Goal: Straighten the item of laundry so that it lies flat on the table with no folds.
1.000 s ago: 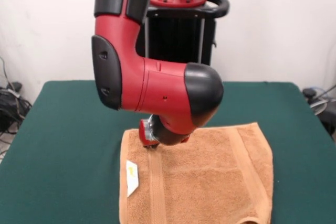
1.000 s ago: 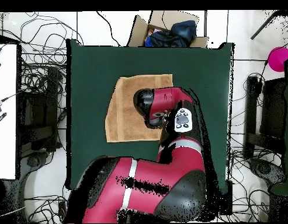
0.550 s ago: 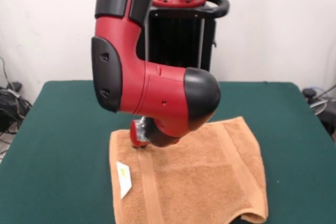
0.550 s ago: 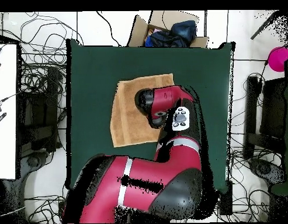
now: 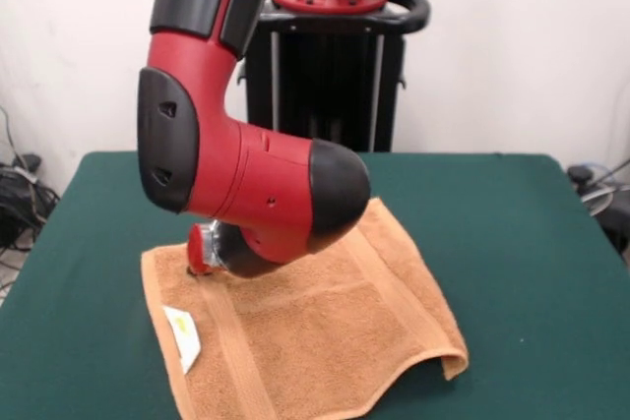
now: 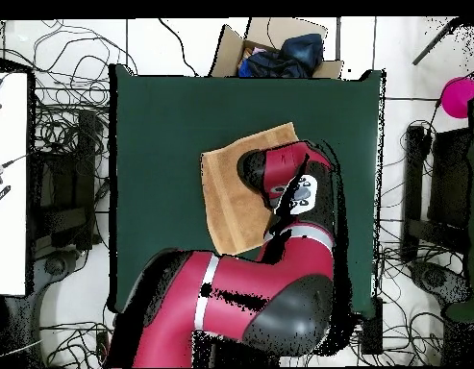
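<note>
The item of laundry [image 5: 325,322], an orange-tan towel with a white tag [image 5: 183,336], lies skewed on the green table [image 5: 512,213] in the front view. Its near right corner [image 5: 448,359] curls up off the surface. My gripper [image 5: 200,265] is down at the towel's far left corner, shut on its edge and mostly hidden under the red arm's wrist. In the overhead view the towel [image 6: 231,192] sits rotated near the middle of the table [image 6: 154,125], and the arm covers its right part and the gripper.
A cardboard box [image 6: 274,53] holding dark blue cloth stands just past the table's top edge in the overhead view. A pink object [image 6: 459,96] is off to the right. Cables lie on the floor all around. A white surface [image 6: 8,183] borders the left.
The gripper has swung to the left in the front view, dragging the towel's corner with it. The towel has rotated and slid, and its near right corner now lifts.
</note>
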Robot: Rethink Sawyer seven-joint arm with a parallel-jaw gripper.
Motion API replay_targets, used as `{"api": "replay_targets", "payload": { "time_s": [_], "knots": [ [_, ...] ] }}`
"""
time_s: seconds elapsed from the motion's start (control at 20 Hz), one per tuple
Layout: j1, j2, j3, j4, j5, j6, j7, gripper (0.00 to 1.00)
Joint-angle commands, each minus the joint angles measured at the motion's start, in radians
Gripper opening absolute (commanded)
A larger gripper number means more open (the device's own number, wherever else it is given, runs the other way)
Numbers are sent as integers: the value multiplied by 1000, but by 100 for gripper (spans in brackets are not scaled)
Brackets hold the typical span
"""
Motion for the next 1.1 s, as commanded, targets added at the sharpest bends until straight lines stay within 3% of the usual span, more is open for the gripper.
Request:
{"api": "replay_targets", "payload": {
  "time_s": [0.05, 1.1],
  "knots": [
    [-34, 128, -30, -20, -109, -34, 22, 0],
    [-69, 78, -58, -21, -174, -56, -58, 0]
  ]
}}
